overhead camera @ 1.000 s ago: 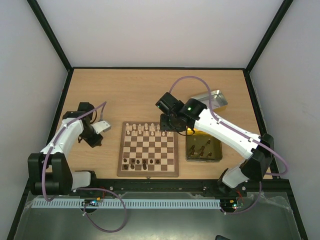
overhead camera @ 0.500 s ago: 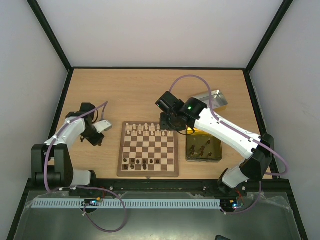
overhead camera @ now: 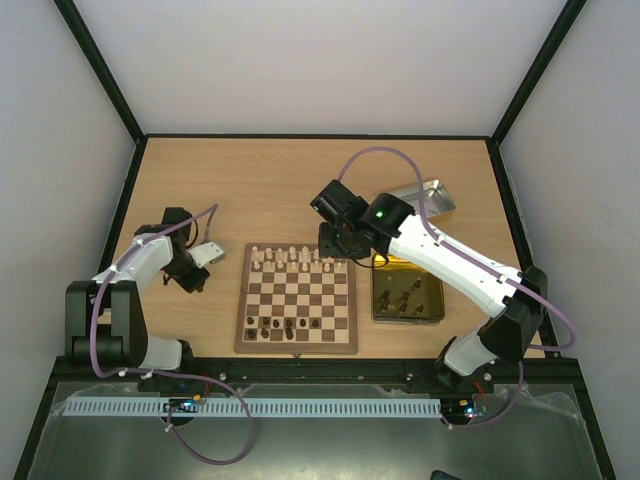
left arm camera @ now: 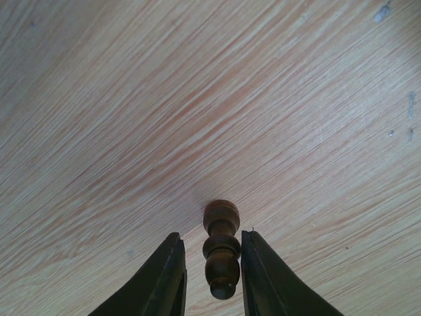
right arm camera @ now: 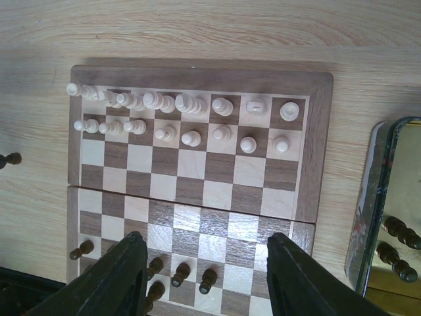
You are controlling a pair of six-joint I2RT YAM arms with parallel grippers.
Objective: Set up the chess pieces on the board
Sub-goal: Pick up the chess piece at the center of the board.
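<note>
Left gripper (left arm camera: 210, 236) straddles one dark chess piece (left arm camera: 222, 253) standing on the table (left arm camera: 197, 99), well left of the board (overhead camera: 297, 347); the jaws stand slightly apart, not clamped. Its long axis runs along the fingers (left arm camera: 164, 283), head pointing back toward the gripper.

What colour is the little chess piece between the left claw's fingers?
The piece is dark brown, seen best in the left wrist view.
</note>
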